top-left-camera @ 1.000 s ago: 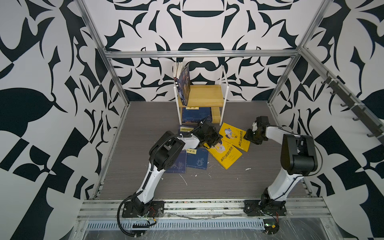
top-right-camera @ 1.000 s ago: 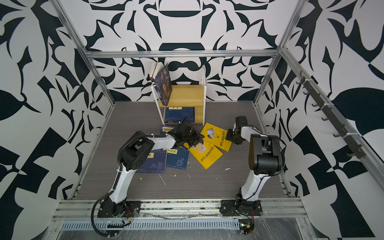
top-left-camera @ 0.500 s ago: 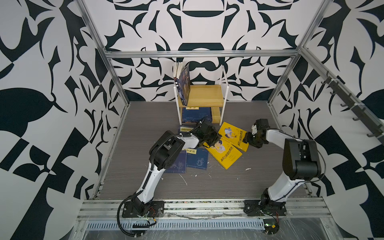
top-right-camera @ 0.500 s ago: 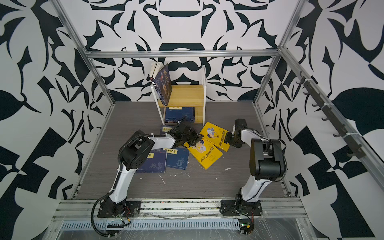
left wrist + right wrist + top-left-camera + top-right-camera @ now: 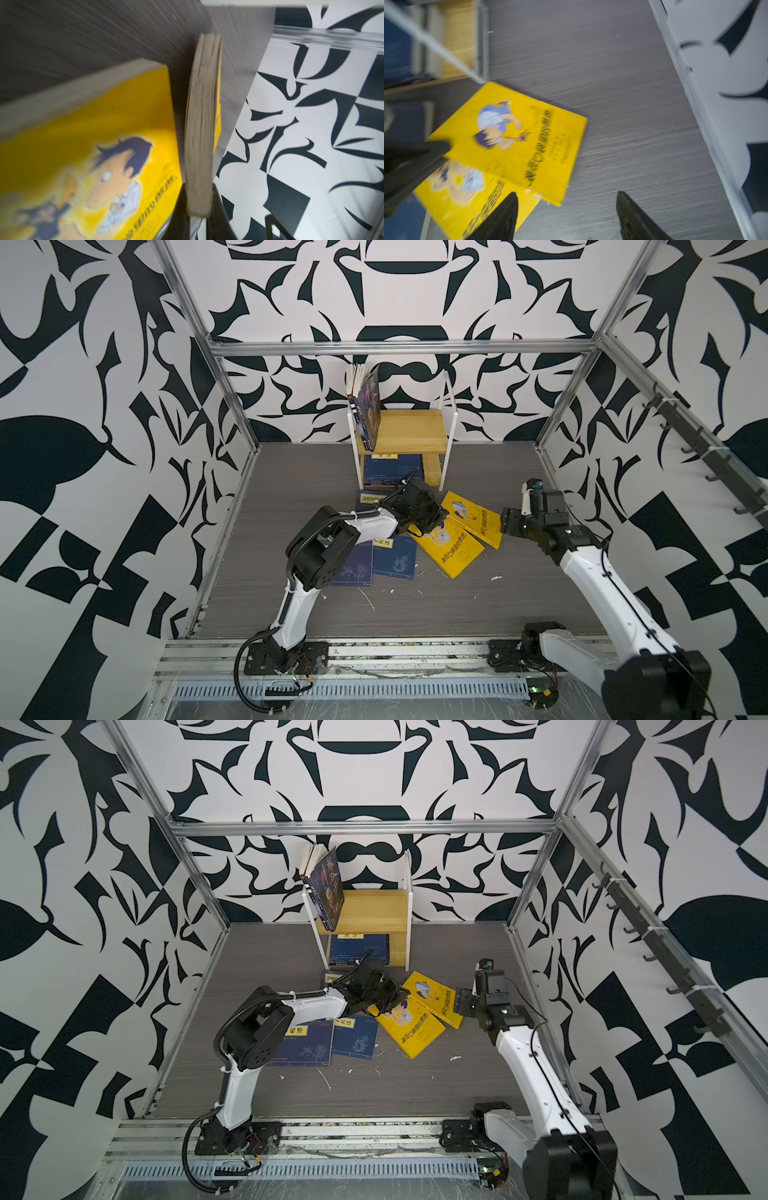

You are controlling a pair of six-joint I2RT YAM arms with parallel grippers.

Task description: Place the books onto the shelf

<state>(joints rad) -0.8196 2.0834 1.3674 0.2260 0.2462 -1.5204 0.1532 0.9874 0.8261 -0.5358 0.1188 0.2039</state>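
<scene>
My left gripper is shut on the page edge of a yellow book, which lies in front of the shelf. A second yellow book lies flat beside it, partly under it. My right gripper stands open just off the held book's far corner. A dark blue book leans upright on the top board. One navy book lies on the lower board. Three navy books lie on the floor.
The grey floor is walled by patterned panels and metal rails close to my right gripper. Small white scraps lie toward the front. The shelf's white frame post stands just beyond the yellow books.
My right gripper has opened wider and shifted slightly toward the front, and that arm's elbow has swung down and outward. My left gripper has closed on the yellow book.
</scene>
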